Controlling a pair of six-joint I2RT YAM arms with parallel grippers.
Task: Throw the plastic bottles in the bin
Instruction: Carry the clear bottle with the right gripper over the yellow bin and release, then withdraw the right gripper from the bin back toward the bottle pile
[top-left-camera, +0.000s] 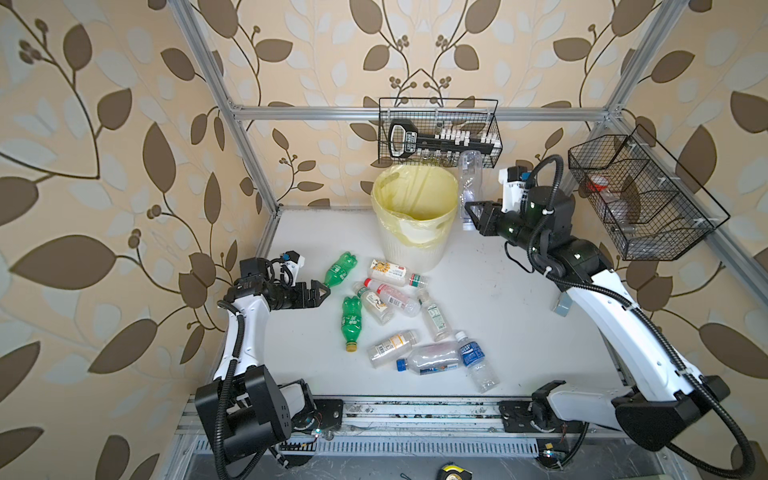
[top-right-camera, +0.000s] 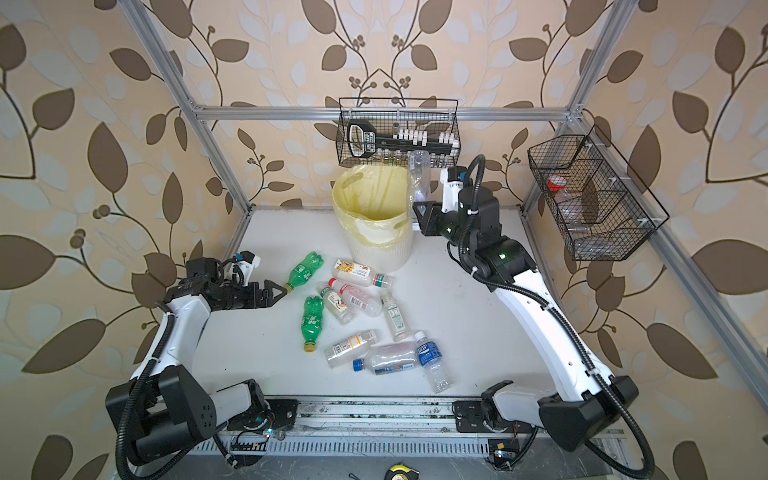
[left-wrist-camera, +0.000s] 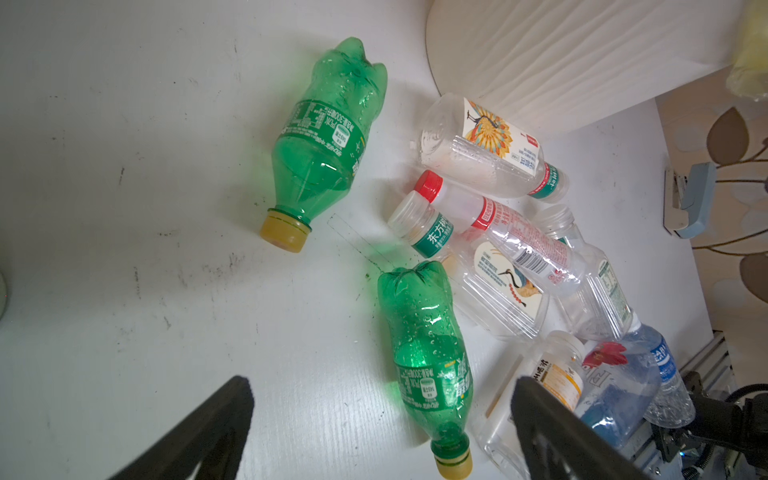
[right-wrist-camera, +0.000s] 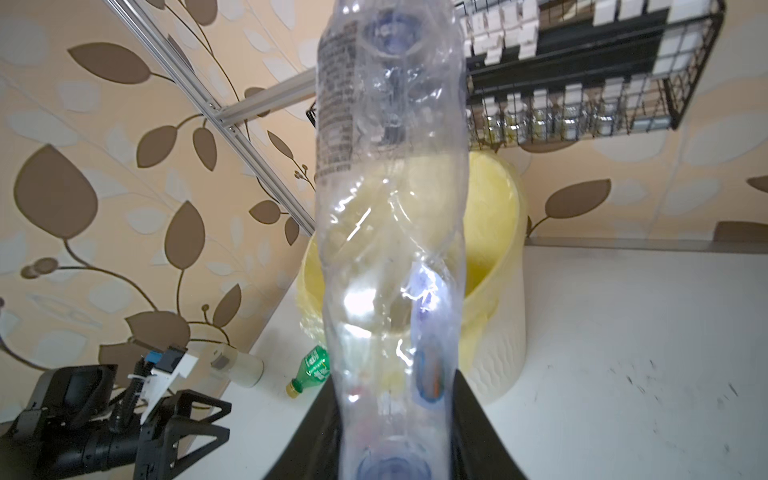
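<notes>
Clear crumpled plastic sits in my right gripper (top-left-camera: 471, 211): the jaws are opening near one end of the clear bottle (top-left-camera: 471, 174), just right of the bin (top-left-camera: 409, 253). I should carry it left over the opening before it leaves the jaws (the rim is close). My left gripper (top-left-camera: 325, 291) is spread wide, empty. The bin shows only its yellow bag (top-left-camera: 415, 195); the other bottles (top-left-camera: 395, 297) lie on the table (top-left-camera: 519, 332).

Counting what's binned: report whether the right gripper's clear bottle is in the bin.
Out. The right gripper is opening around the clear bottle, still beside the bin, outside its rim.
</notes>
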